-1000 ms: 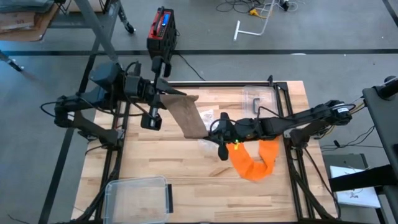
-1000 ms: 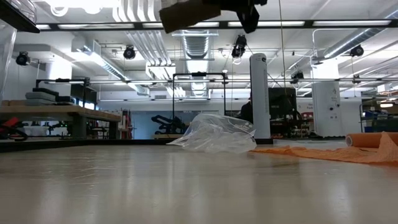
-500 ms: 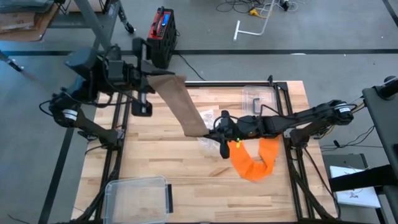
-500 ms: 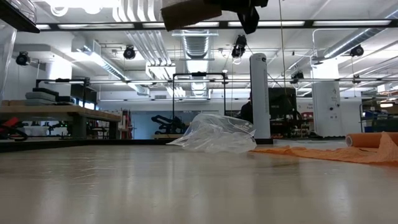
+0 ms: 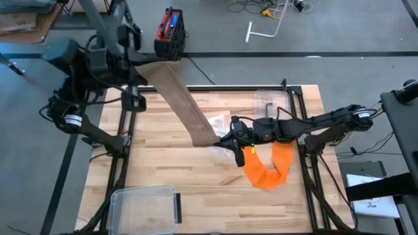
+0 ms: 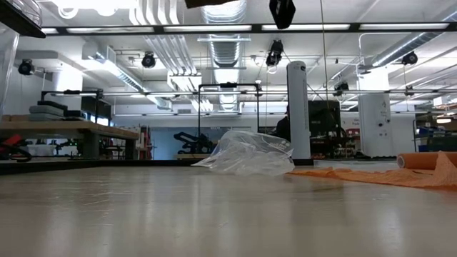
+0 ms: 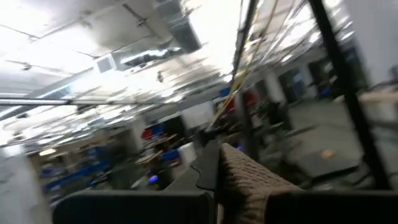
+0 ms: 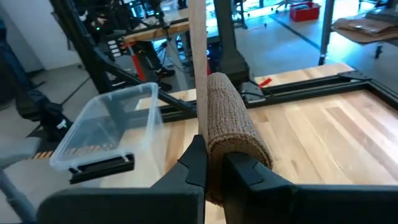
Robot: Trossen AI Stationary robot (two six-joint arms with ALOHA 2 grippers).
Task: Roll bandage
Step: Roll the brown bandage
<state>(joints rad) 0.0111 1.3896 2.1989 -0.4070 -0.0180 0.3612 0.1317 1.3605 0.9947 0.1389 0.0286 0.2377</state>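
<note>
Bandage (image 5: 186,104) stretched taut in the high view, from the left gripper (image 5: 145,62) clamped on its end at ten o'clock to the right gripper (image 5: 230,136) at centre. Right wrist view showed those jaws pinching the soft, light roll (image 8: 233,127); gripping near its core looked safest, since limp cloth would sag.

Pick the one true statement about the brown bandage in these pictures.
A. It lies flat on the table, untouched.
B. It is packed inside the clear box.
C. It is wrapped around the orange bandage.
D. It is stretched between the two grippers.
D: the brown bandage runs as a taut strip from the left gripper, raised past the table's far left corner, down to the right gripper, which is shut on its rolled end.
</note>
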